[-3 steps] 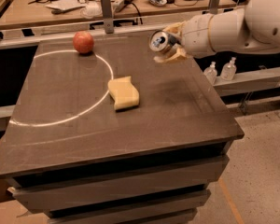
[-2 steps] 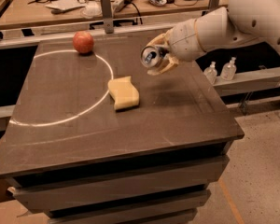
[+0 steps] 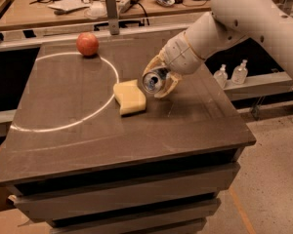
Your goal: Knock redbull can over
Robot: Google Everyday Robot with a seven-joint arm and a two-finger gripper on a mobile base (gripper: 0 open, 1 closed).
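Gripper (image 3: 159, 77) and redbull can (image 3: 155, 81) have dropped toward 7 o'clock since the earlier frames, and are now lower over the table (image 3: 195, 126). Fingers are loosening around the can's body. Can is tipped near horizontal, its shiny top facing 7 o'clock. It hangs just beside the yellow sponge (image 3: 129, 97), at the sponge's 2 o'clock. Cannot tell whether the can touches the tabletop. Red apple (image 3: 88, 44) sits well apart at the can's 10 o'clock, by the white arc (image 3: 63, 126).
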